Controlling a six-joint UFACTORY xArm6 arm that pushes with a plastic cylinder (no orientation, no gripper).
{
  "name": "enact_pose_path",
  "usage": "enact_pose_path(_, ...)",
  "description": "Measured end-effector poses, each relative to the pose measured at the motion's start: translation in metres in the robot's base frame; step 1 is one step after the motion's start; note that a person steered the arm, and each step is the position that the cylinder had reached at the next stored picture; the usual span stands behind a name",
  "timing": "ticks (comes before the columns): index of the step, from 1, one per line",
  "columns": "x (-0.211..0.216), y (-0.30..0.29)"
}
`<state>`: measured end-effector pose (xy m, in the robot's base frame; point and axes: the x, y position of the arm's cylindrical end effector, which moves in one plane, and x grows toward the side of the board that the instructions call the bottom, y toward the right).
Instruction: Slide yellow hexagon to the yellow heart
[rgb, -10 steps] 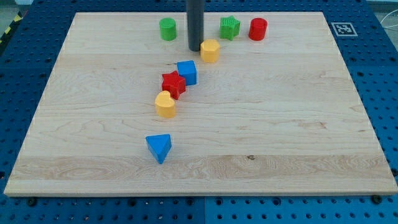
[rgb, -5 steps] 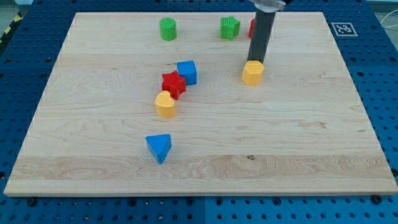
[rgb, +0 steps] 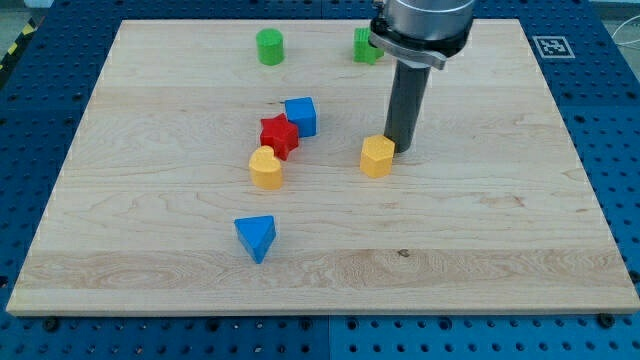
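Observation:
The yellow hexagon lies near the middle of the wooden board. The yellow heart lies to its left, about a hundred pixels away. My tip stands just right of and slightly above the hexagon, touching or almost touching its upper right side. The dark rod rises from there to the view's top.
A red star and a blue cube sit just above and right of the heart. A blue triangle lies below it. A green cylinder and a green block, partly hidden by the arm, stand near the top edge.
The hexagon has moved from near the top of the board, first to the right and down, then down and left toward the heart. My tip went with it. The red cylinder is now hidden by the arm.

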<state>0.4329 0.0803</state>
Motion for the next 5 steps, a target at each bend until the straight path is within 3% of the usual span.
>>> enact_pose_path(3,0.024,0.01)
enact_pose_path(5,0.034,-0.026)
